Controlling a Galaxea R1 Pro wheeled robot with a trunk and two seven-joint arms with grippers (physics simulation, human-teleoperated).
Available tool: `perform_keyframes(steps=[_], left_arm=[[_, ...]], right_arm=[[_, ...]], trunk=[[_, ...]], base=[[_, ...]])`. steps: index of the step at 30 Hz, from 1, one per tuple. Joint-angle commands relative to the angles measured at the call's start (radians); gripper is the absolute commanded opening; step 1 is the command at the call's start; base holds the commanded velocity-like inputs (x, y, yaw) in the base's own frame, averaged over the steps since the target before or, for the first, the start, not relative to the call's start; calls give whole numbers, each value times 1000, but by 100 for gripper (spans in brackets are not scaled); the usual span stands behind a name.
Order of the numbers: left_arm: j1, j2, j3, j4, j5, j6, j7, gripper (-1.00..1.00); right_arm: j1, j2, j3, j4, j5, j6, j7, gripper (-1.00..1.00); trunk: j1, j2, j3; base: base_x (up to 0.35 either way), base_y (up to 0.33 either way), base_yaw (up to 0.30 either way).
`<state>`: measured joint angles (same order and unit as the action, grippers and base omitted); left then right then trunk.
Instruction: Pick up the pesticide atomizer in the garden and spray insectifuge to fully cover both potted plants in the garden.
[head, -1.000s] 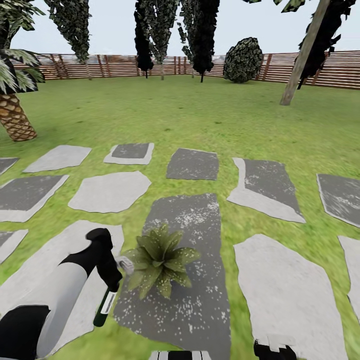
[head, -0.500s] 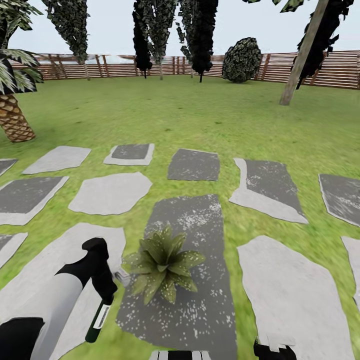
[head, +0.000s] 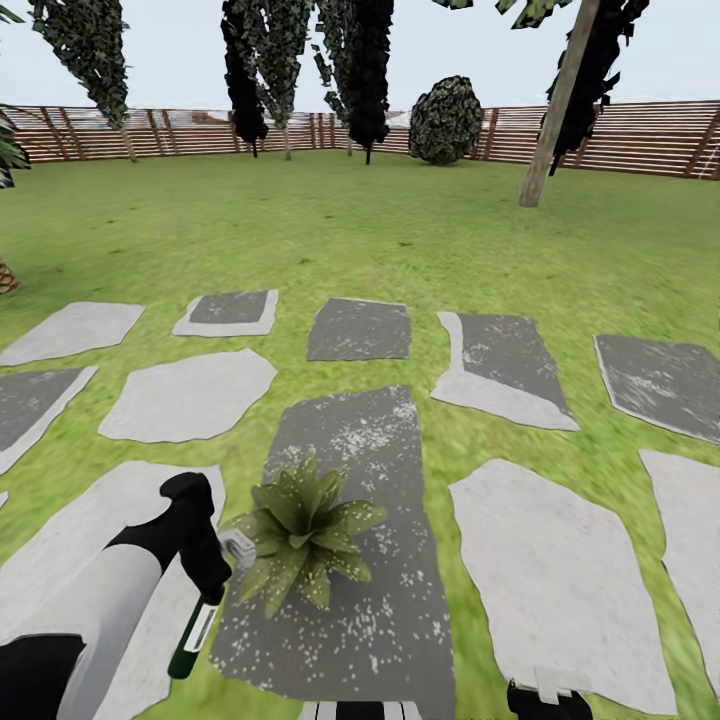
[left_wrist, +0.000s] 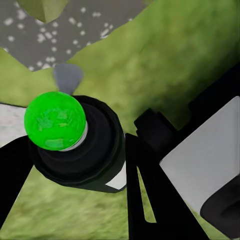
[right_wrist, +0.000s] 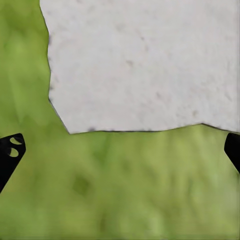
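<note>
One potted plant (head: 300, 530), a low rosette of speckled olive leaves, sits on a dark grey stepping stone (head: 345, 600). Just to its left my left gripper (head: 213, 578) is shut on the pesticide atomizer (head: 193, 636), a slim dark green bottle with a white band hanging down from the fingers. In the left wrist view the atomizer (left_wrist: 75, 145) shows its bright green cap between black fingers (left_wrist: 150, 200), with a leaf tip (left_wrist: 44, 7) just beyond. The second potted plant is out of view. My right gripper (right_wrist: 120, 150) is open over grass, and its top edge (head: 545, 700) shows low in the head view.
Flat grey stepping stones (head: 550, 570) lie across the lawn (head: 400, 240) around me. A pale stone (right_wrist: 145, 65) lies just beyond the right gripper. Trees, a slanted trunk (head: 555, 110), a dark shrub (head: 445, 120) and a brown slatted fence (head: 640, 135) stand far off.
The whole picture has slid a little to the left, so the camera turned. The left gripper with the atomizer sank slightly and stays beside the plant.
</note>
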<state>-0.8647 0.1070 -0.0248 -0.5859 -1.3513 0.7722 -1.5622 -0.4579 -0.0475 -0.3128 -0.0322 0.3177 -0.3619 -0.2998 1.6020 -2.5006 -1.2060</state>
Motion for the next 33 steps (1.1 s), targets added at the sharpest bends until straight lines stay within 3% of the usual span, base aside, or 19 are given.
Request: perform_keyframes(steps=[1,17,23,28,31,33], left_arm=[[0,0,-3,-1,-6,10,-9,-100],[-2,-2,-3,-15,-5,12,-9,-100],[11,-4,-8,-17,-11,8,-9,-100],[15,17,-4,-17,-13,-1,-9,-100],[14,-4,-6,-19,-13,2,-9,-100],[9,-53,-8,-24,-15,4,-9,-100]], right_arm=[[-1,0,-8,1,11,-3,-4,100],[-1,0,-8,1,11,-3,-3,100],[-1,-1,-8,1,13,-5,-4,100],[-1,-2,-8,1,13,-4,-3,100],[-1,0,-9,1,12,-3,-3,100],[-1,0,-8,1,11,-3,-3,100]], trunk=[[0,0,-1],[0,0,-1],[0,0,-1],[0,0,-1],[0,0,-1],[0,0,-1]], base=[[0,0,-7],[22,276,-210],[-6,313,-29],[-10,62,0],[0,2,-45],[0,0,-247]])
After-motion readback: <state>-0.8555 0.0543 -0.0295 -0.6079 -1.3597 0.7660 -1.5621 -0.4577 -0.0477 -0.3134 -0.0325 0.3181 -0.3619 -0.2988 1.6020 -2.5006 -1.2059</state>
